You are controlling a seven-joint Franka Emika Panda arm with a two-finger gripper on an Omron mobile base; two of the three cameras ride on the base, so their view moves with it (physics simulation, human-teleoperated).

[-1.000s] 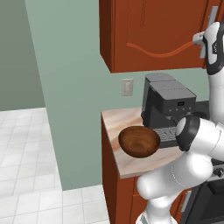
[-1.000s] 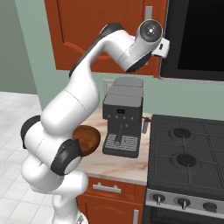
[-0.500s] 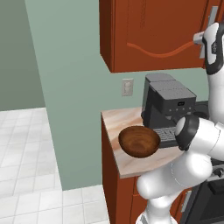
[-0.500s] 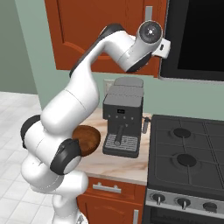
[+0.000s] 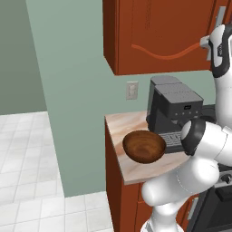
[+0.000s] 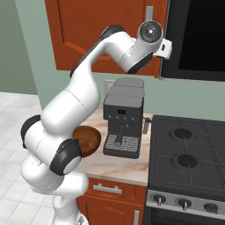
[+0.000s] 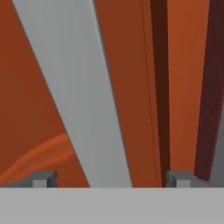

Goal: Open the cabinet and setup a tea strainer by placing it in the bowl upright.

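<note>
The cabinet (image 5: 158, 31) hangs on the wall above the counter, and its arched door looks shut. The door's long grey bar handle (image 7: 83, 96) runs up between the two fingertips of my gripper (image 7: 111, 179). The gripper is open and straddles the bar, with a gap on either side. That handle (image 6: 149, 12) also shows above my raised wrist. The dark brown wooden bowl (image 5: 144, 146) sits on the counter to the left of the coffee machine; my arm partly covers the bowl (image 6: 90, 137). The tea strainer is out of view.
A grey coffee machine (image 6: 124, 118) stands on the counter (image 5: 122, 131) under the cabinet. To its right are a black stove (image 6: 189, 154) and, above it, a dark microwave (image 6: 193, 39). A green wall and white tiled floor (image 5: 27, 149) lie to the left.
</note>
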